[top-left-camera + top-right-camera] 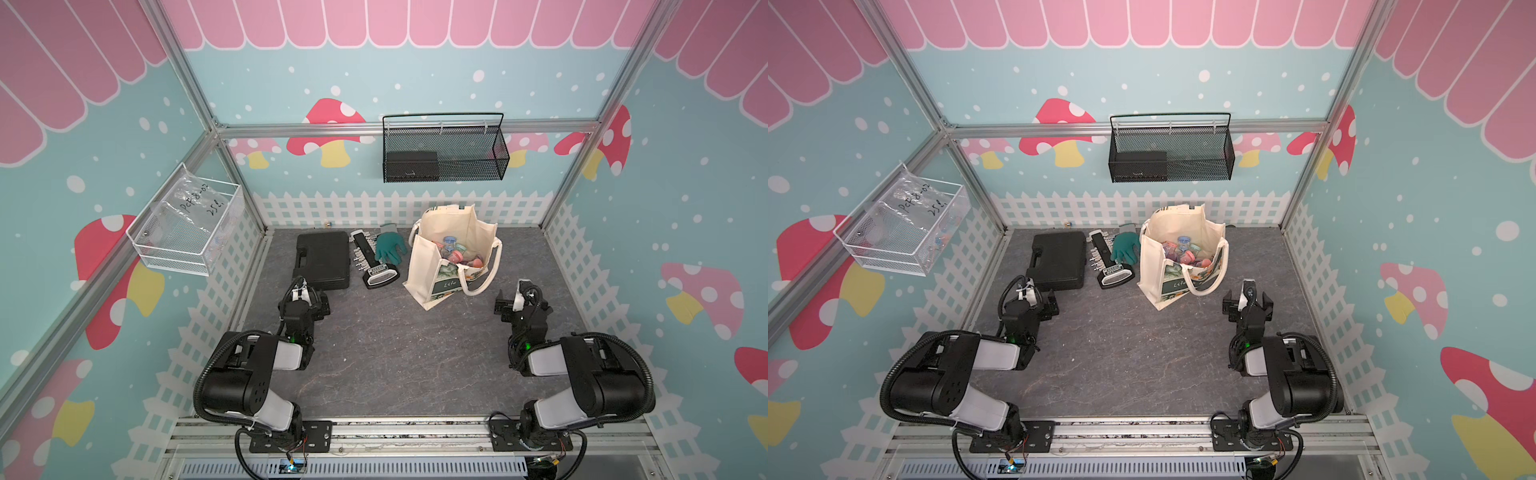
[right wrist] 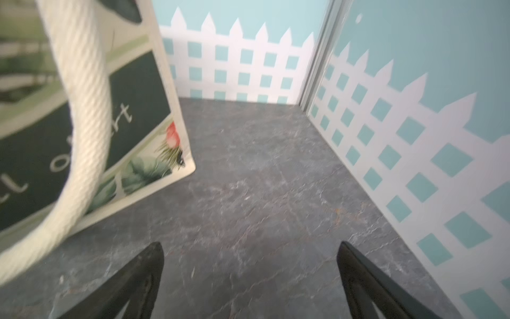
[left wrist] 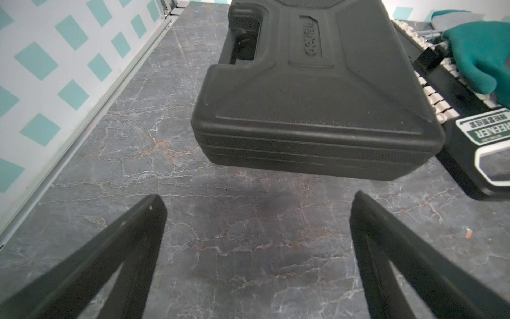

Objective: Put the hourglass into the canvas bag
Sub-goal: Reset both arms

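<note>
My right claw (image 2: 250,243) is wide open and holds nothing, only bare bench (image 2: 248,171) between its two fingers. It hangs low over the bench, just right of the canvas bag (image 2: 132,91) and on its near side. The bag's rope handle (image 2: 82,96) droops across the dark green label, near the claw but apart from it.

My left claw (image 3: 258,196) is also spread wide with nothing in it. It points at the near end of a closed black case (image 3: 317,110), close to it but not touching.

In both top views the canvas bag (image 1: 424,266) stands upright and open-mouthed at the far middle-right of the bench (image 1: 395,353), label side toward the near edge. Inside it is a heap of small coloured pieces (image 1: 455,253) with blue, pink and purple caps. I cannot tell which of them is the hourglass.

Left of the bag lies a green glove (image 1: 388,247), partly over a long black tool strip (image 1: 372,259) with a white-edged label at its near end. Left of that strip is the black case (image 1: 322,259).

A black mesh basket (image 1: 478,149) hangs on the far wall with a dark box in its left part. A white wire basket (image 1: 174,253) on the left wall holds a clear plastic bag (image 1: 195,203) with handwriting on it.
</note>
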